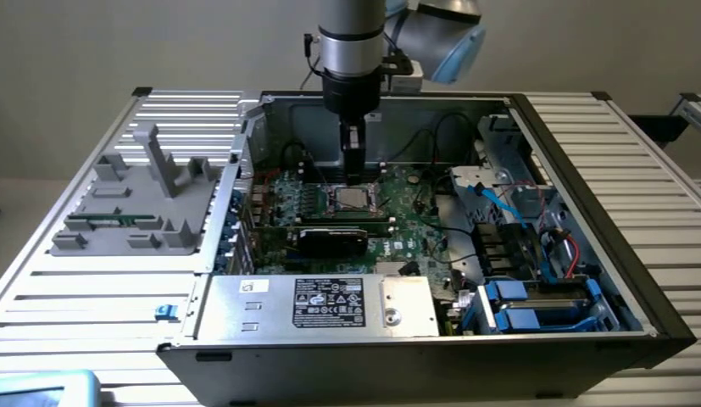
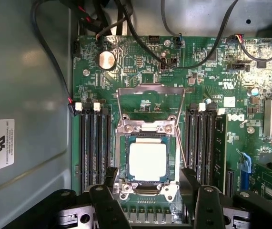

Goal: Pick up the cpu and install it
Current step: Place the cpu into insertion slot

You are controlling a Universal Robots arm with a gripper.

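Observation:
The cpu (image 1: 352, 199) (image 2: 147, 161), a small square chip with a shiny silver top, lies flat in the socket on the green motherboard (image 1: 413, 229) (image 2: 140, 71). The socket's metal retention frame (image 2: 150, 102) is swung up and open beside it. My gripper (image 1: 353, 172) (image 2: 150, 180) hangs straight over the chip inside the computer case. It is open. Its black fingers (image 2: 110, 177) stand on either side of the socket, wider apart than the chip, and hold nothing.
A black card (image 1: 327, 240) sits in a slot just in front of the socket. Memory slots (image 2: 95, 143) flank the socket, and black cables (image 2: 140, 33) cross the board behind it. A grey holder tray (image 1: 136, 208) lies on the case's left; the power supply (image 1: 316, 305) is at the front.

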